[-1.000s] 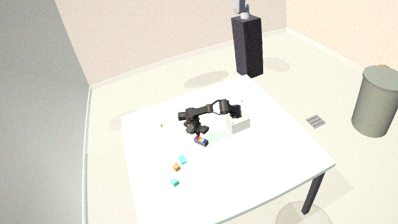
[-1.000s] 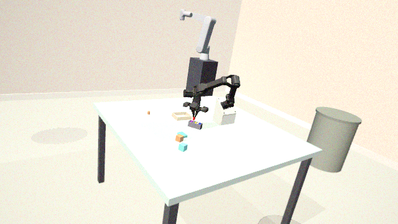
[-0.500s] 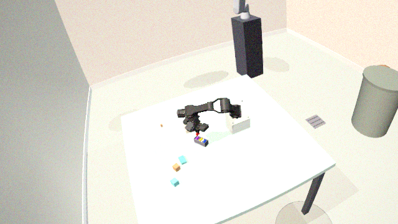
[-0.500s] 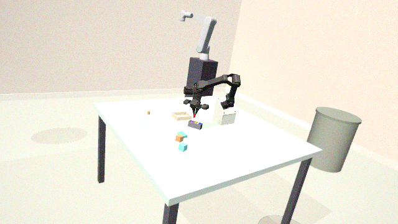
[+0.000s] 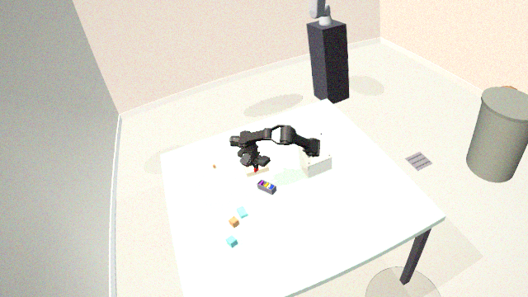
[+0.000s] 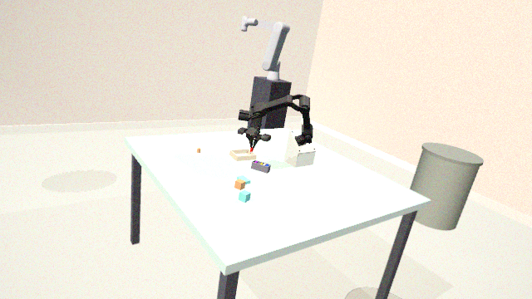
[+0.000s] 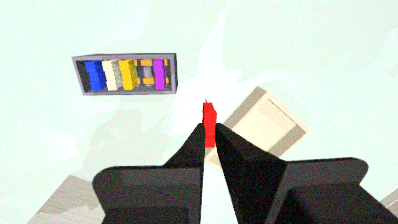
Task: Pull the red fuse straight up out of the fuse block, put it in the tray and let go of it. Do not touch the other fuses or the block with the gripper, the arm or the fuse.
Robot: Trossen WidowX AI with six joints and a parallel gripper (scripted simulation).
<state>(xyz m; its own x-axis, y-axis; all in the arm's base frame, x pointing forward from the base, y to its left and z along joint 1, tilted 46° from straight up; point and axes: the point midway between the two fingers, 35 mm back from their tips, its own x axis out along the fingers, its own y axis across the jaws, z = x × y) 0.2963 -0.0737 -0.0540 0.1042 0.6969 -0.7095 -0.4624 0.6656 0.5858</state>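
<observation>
The red fuse point(image 7: 209, 120) stood upright between my two fingers, clamped at its upper end, with my claw point(image 7: 210, 142) clenched on it. It hung in the air, out of the block point(image 7: 125, 74) and apart from it. From the wrist view it sat beside the near corner of the tray point(image 7: 270, 122); from the exterior view it looked to be over the tray's edge, though I could not tell exactly from so small a picture.

The block lay on the table point(image 5: 330, 206), just beside the tray, and held four fuses in a row: one blue point(image 7: 95, 75), one white point(image 7: 111, 75), one yellow point(image 7: 127, 74) and one purple point(image 7: 159, 73). One slot between yellow and purple stood open, showing orange clips.

Farther out I counted three cubes in a loose line: two cyan point(image 5: 242, 212) point(image 5: 232, 241) and one orange point(image 5: 233, 222) between them. One tiny orange speck point(image 5: 214, 166) lay well apart from the tray. My arm point(image 5: 285, 136) reached from one white base box point(image 5: 316, 164). On the floor stood one grey bin point(image 5: 499, 134) and one dark pillar point(image 5: 328, 62).
</observation>
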